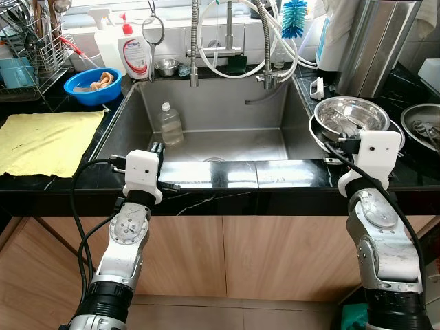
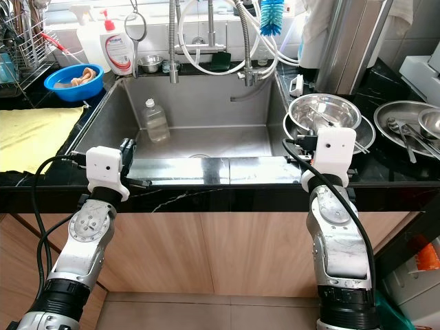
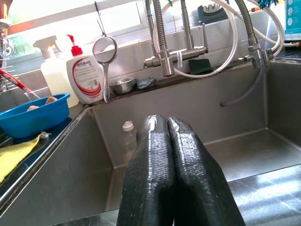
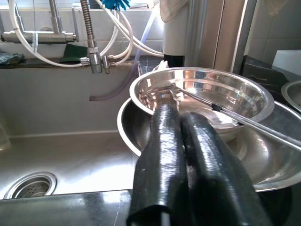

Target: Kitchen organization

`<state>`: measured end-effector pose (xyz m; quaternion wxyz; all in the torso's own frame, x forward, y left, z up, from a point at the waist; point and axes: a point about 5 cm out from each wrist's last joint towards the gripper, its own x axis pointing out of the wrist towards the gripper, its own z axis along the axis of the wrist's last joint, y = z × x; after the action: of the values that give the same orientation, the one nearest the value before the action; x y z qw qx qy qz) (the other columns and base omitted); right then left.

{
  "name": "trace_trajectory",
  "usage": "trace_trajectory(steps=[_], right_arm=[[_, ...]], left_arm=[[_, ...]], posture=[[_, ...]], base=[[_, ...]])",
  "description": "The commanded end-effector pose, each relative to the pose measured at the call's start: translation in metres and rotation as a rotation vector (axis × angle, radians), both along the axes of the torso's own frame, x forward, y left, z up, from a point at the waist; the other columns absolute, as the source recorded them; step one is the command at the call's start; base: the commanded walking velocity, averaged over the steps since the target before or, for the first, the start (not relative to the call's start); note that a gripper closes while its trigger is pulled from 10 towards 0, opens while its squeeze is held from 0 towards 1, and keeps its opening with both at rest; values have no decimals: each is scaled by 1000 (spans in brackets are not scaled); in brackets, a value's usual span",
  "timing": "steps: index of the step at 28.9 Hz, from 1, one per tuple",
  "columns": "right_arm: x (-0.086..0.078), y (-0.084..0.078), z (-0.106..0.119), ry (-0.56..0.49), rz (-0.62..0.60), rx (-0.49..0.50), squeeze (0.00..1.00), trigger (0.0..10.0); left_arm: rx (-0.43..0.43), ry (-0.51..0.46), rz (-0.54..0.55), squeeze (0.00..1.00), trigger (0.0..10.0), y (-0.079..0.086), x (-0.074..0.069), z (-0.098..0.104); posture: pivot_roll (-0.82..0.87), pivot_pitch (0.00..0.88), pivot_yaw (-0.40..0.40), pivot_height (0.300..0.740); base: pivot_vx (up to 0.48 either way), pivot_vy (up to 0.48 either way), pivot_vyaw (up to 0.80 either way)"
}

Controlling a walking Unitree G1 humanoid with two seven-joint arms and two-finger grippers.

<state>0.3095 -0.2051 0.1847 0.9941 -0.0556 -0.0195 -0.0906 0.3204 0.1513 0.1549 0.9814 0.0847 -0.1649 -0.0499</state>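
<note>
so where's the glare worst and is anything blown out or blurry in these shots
Left wrist view: the window strip above the spray bottle is blown out white, and the shut left gripper looks soft up close. Left eye view: a bright reflection lies on the sink front rim. Right wrist view: highlights gleam on the steel bowl; the right gripper is slightly blurred. Nothing shows motion blur.

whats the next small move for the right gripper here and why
Probably open the right gripper and ease it forward onto the rim of the steel bowl: its fingers are shut and point at that bowl, which sits stacked in a wider steel dish beside the sink.
</note>
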Motion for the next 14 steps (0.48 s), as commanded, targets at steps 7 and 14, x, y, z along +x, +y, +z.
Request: trace_trajectory(steps=[7, 14], right_arm=[[3, 4, 3, -14, 19, 6, 0, 1255], [4, 9, 14, -89, 57, 6, 0, 10000]], left_arm=[[5, -1, 23, 0, 10000, 6, 0, 0], [5, -5, 26, 0, 10000, 7, 1, 1]], posture=[[-238, 0, 46, 731], [-238, 0, 45, 731]], base=[[0, 0, 0], [0, 0, 0]])
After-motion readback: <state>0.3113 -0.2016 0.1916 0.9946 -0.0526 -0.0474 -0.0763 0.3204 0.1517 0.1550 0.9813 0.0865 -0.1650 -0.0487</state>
